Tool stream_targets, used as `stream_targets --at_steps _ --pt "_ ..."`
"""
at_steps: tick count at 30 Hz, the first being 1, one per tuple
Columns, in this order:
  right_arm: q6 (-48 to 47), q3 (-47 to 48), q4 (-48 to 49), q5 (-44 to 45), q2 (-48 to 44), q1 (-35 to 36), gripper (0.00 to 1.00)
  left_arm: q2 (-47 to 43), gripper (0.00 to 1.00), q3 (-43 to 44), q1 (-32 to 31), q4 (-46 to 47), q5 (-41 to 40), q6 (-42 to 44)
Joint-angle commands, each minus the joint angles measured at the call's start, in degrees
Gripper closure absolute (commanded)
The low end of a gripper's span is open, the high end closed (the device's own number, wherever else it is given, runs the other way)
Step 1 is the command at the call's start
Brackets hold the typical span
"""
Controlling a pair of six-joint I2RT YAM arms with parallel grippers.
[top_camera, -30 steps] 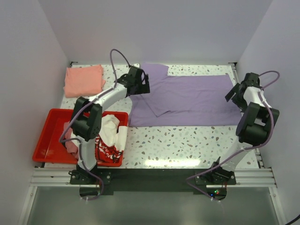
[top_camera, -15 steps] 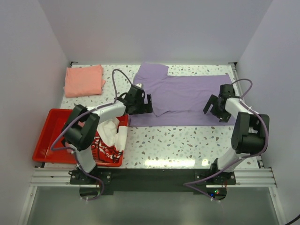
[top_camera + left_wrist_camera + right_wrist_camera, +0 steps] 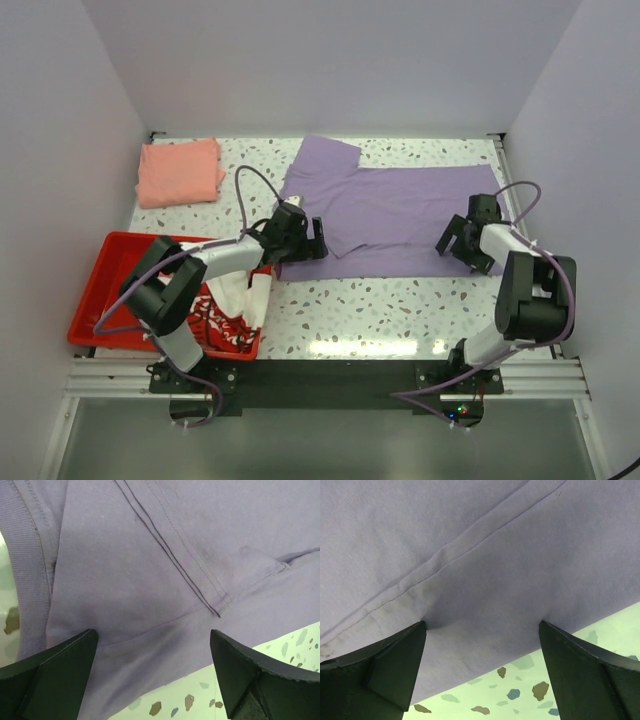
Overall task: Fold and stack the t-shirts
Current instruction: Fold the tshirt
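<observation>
Compared with one second ago, both arms are now standing lower and nearer to the bottom of the top view: the left gripper (image 3: 305, 240) is no longer at the upper left part of the lavender t-shirt (image 3: 400, 215) but is now sitting at its lower left edge, and the right gripper (image 3: 462, 240) has come in from the far right to the lower right part of the same shirt. The shirt is lying spread on the speckled table (image 3: 400, 300), in the upper middle of the frame. The left arm is reaching low and flat from its base toward the right, passing over the red tray (image 3: 100, 300); the right arm is bending back toward the left. In the wrist views the left gripper (image 3: 154, 632) and the right gripper (image 3: 482, 625) are both holding their jaws spread wide, tips touching the cloth, which is puckering a little there; nothing is pinched. The folded salmon-pink t-shirt (image 3: 180, 172) is lying at the upper left, and a white t-shirt with red print (image 3: 235, 300) is lying in the tray.
</observation>
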Motion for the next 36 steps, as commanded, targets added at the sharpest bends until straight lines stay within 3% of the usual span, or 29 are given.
stream_targets --at_steps 1,8,17,27,31,36 --pt "2.69 -3.46 -3.30 1.44 -2.46 -0.32 0.01 -2.91 0.00 -3.37 -2.59 -6.37 -4.70 -3.52" --pt "3.75 -7.33 -4.53 2.14 -9.58 -0.40 0.01 -9.07 0.00 -7.51 -5.14 -6.73 -6.04 -4.93" --pt "-0.73 -1.88 -6.99 -5.49 -18.02 0.74 0.01 -9.86 0.00 2.32 -7.43 -7.43 -8.06 0.07" --pt "-2.41 -2.40 -10.16 -7.96 -26.20 1.18 0.01 -6.97 0.01 5.67 -13.40 -8.57 -11.83 0.61" --pt "-1.97 -3.28 -9.81 -9.98 -28.22 1.18 0.01 -4.42 0.21 7.08 -14.19 -8.75 -12.80 0.78" --pt "-2.14 -3.81 -9.28 -10.69 -28.84 1.18 0.01 0.33 0.31 10.42 -14.81 -11.30 -13.07 0.69"
